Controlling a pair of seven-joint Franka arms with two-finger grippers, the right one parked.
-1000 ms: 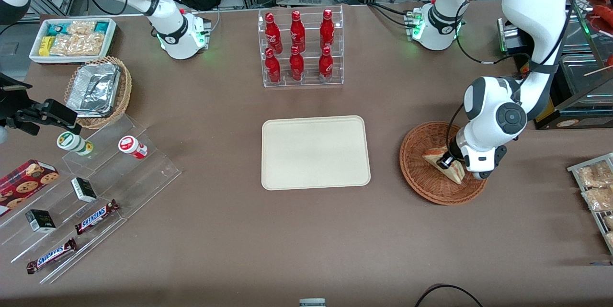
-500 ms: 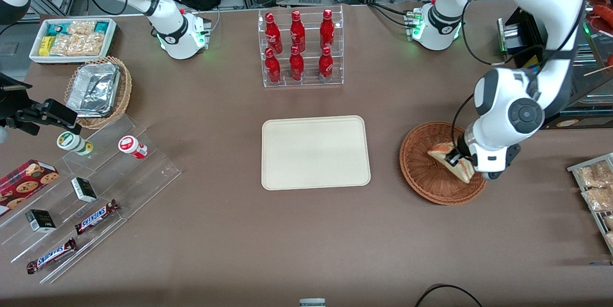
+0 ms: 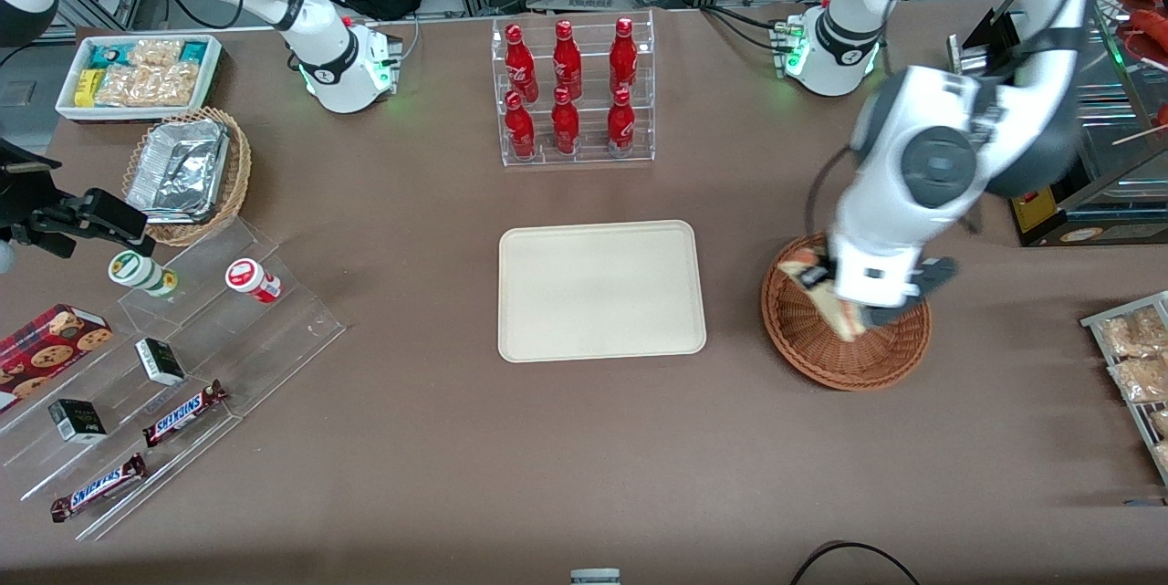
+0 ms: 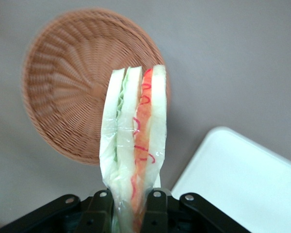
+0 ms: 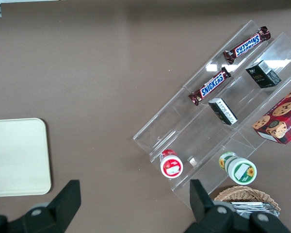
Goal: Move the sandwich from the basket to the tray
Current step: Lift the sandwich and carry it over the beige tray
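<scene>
Gripper (image 4: 127,206) clasps plastic-wrapped sandwich (image 4: 133,141).

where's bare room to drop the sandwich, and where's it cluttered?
The tray is bare all over, bordered by the bottle rack farther from the camera and the basket beside it. The wide table strip nearest the camera is bare too. Crowded: the acrylic snack steps at the parked arm's end. The pincer, shut on the sandwich, hangs above the basket.

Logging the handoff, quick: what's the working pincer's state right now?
Left pincer: shut on the sandwich, holding it lifted above the basket, not yet over the tray.
</scene>
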